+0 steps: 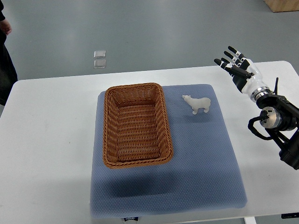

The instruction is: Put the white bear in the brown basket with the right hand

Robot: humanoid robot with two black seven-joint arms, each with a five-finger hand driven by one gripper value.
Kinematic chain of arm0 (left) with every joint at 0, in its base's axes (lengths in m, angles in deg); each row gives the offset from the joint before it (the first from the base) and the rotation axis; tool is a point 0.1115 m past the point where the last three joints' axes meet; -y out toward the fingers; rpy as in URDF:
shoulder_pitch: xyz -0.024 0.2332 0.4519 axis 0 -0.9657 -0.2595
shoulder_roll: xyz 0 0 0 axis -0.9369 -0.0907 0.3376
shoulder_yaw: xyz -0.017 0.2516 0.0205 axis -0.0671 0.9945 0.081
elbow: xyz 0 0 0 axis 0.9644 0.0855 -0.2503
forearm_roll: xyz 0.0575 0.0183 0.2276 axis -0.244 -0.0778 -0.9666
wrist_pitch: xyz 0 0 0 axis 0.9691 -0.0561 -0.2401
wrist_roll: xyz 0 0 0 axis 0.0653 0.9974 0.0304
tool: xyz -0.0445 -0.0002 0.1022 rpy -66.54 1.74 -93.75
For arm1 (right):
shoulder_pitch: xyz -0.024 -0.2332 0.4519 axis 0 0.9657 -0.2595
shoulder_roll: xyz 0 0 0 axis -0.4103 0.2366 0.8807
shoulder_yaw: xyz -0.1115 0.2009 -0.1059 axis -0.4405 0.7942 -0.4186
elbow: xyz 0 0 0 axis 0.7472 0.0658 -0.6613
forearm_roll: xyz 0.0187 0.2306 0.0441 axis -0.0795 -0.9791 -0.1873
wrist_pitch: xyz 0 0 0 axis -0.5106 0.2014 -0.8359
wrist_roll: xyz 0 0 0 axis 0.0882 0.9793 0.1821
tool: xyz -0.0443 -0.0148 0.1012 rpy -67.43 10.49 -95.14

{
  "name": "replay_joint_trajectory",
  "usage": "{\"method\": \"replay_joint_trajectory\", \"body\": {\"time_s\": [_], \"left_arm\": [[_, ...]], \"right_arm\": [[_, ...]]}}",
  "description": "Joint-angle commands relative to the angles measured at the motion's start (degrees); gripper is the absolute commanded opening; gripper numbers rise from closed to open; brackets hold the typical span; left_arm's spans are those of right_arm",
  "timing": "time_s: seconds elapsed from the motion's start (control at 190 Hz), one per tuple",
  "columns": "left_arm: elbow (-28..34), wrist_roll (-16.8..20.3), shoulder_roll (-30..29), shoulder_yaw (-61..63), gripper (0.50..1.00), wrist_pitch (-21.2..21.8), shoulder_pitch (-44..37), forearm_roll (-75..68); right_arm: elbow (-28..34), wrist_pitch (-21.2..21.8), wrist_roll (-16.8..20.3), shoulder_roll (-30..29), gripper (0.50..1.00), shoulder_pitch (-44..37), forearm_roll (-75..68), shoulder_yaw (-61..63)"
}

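- Standing on all four legs on the blue-grey mat [196,154]: white bear [197,103], upright, head toward picture left, facing the brown basket [136,124].
- Bear sits just beside the basket's right rim, near the basket's far end; a narrow strip of mat shows between them, no contact.
- Brown basket: rectangular wicker, long axis running away from the camera, resting on the left half of the mat. Nothing inside; woven floor fully visible.
- Mat lies flat on the white table [46,140], covering its middle; a small dark tag shows at the near edge of the mat.
- Right robot hand [237,69]: enters from the picture's right edge, raised over the table's far right corner, off the mat. Fingers [231,50] spread apart and extended toward the upper left, holding nothing. Black fingers, white palm shell, black wrist joint and cabling behind it.
- Right robot hand is well apart from the bear, to its right and farther from the camera; no contact with any object.
- Person [5,56]: dark clothing and part of a hand at the picture's left edge, standing on the grey floor [163,28] beyond the table.
- Floor: two small pale square plates [99,59] set in it beyond the table's far edge.
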Motion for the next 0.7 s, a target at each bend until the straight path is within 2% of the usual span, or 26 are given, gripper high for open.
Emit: {"method": "replay_joint_trajectory", "body": {"time_s": [0.0, 0.696], "left_arm": [[0.11, 0.03, 0.00, 0.08, 1.000, 0.01, 0.00, 0.05], [0.82, 0.29, 0.00, 0.08, 1.000, 0.45, -0.18, 0.14]], "right_arm": [[0.00, 0.00, 0.00, -0.13, 0.924, 0.07, 0.00, -0.05], [-0.26, 0.18, 0.00, 0.31, 0.924, -0.28, 0.09, 0.30]]}}
